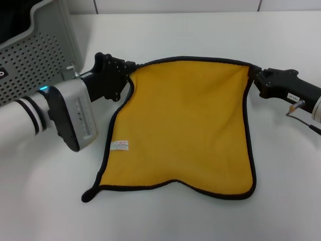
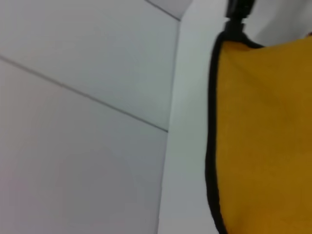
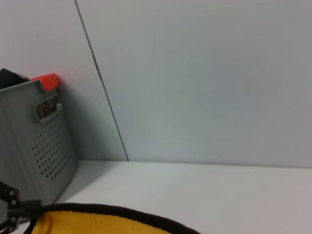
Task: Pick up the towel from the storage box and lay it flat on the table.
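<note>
table: white, smooth | towel: yellow side up, spread flat on table between left tool and right tool, far corners at both | storage box: on table, beside left tool

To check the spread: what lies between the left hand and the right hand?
Head view: the yellow towel spans between the left hand and right hand, each gripping a far corner; its near part rests on the table.

The towel lies on the table, storage box far left.
</note>
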